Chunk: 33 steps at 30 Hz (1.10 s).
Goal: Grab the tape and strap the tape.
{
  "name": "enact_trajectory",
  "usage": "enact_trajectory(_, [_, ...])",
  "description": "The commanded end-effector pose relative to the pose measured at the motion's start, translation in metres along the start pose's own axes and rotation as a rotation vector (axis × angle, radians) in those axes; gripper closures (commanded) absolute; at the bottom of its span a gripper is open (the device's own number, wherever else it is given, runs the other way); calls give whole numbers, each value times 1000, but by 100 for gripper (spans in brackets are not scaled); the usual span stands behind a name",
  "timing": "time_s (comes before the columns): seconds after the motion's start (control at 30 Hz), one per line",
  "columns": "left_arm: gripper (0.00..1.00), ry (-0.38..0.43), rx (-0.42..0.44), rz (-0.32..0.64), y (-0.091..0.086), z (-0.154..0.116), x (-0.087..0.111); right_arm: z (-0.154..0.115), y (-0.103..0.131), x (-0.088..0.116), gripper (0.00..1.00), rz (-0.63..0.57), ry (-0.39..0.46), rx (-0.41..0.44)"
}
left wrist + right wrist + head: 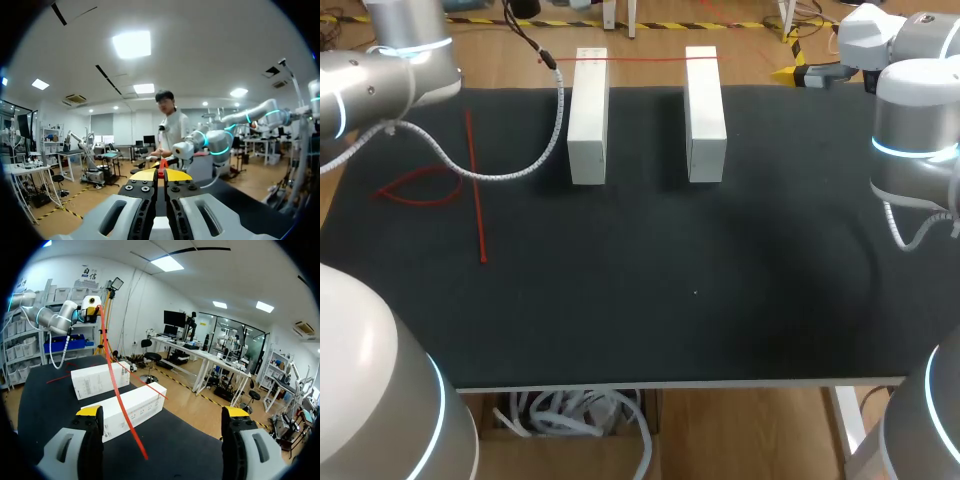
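Tape: a thin red tape (pixel 640 60) is seen stretched over the far ends of two white boxes, the left box (pixel 587 120) and the right box (pixel 705 115), which are stood side by side at the far middle of the counter (pixel 650 300). In the right wrist view another tape can be followed from the left hand down past the boxes, with its loose end finishing in the gap of the right hand.

Left hand (pixel 161 176): clenched on this other tape. A bit of red is pinched right between the yellow tips, so that end looks properly held.

Right hand (pixel 162 412): released, with the fingers spread wide. The tape's free end sits between them, but as far as can be told it isn't touched by either one.

Done so far: the grab is judged about half done, since one end is held, though the tape laid across both boxes is a separate one.

Left to do: the free end hasn't been taken on the right side yet, and no wrap around the boxes can be seen, so the strapping itself is basically not started.

Other stuff: a straight red strip (pixel 477 190) and a red loop (pixel 420 188) are lying on the counter's left, well apart from the boxes. Whether they're meant to be used can't be told.
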<state>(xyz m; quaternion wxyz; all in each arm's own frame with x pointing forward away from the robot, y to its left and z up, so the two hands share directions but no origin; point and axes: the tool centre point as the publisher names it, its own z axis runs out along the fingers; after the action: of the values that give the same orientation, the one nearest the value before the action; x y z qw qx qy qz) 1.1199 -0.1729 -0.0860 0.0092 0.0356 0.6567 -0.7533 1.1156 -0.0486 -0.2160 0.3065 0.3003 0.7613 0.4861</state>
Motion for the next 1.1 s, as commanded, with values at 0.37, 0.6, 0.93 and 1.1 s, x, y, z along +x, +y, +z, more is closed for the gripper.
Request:
enact_trajectory(0.37, [100,1,-1,0,0,0,-1,6,16,-10,0,385,-79,78])
enact_trajectory(0.6, [100,1,-1,0,0,0,-1,-7,27,5,0,1057,-128,301])
enact_trajectory(0.93, [100,1,-1,0,0,0,-1,-20,39,32,0,1010,-113,160])
enact_trajectory(1.1, [100,1,-1,0,0,0,-1,-21,41,35,0,857,-90,116])
